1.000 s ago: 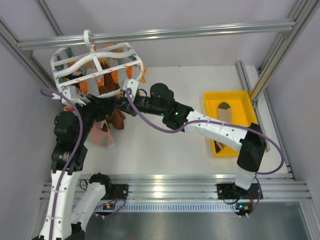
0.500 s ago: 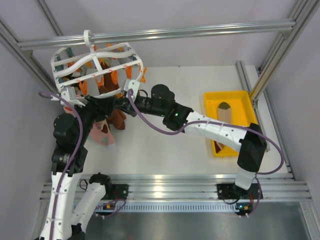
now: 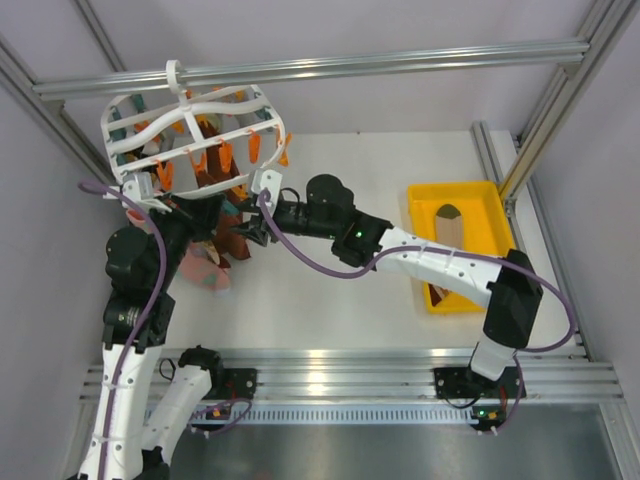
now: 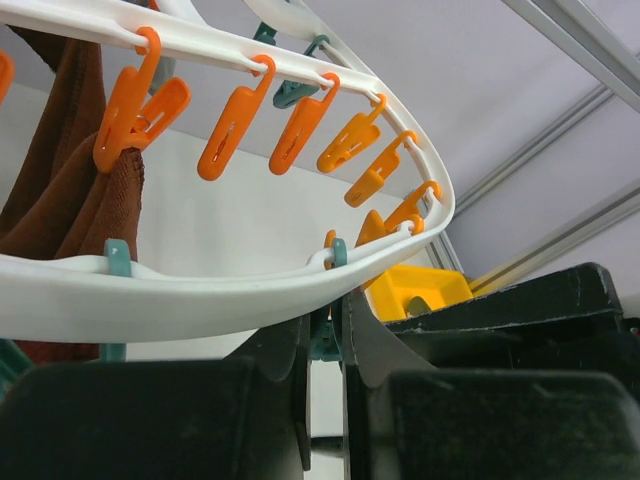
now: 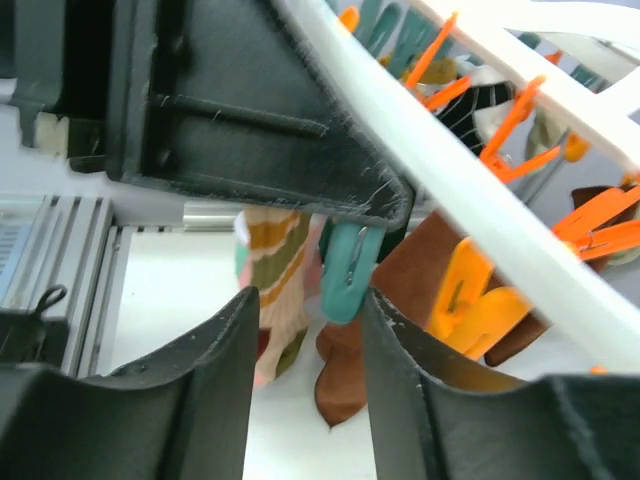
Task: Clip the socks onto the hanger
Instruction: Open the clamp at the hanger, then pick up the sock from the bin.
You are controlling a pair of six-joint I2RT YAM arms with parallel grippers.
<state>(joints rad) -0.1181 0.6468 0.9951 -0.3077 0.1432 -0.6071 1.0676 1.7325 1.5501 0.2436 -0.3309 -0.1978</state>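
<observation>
Hanging at the upper left of the overhead view, the large round white plastic hanger with orange and teal clips hooks over the aluminium rail. The left gripper is pinched on a dangling teal plastic clip under the ring's rim. The right gripper sits just below that clip, fingers apart, holding nothing. A maroon-brown sock hangs at an orange clip. A pink, mint and orange sock droops behind the teal clip. At the overhead view's right, a beige sock lies in the yellow plastic tray.
</observation>
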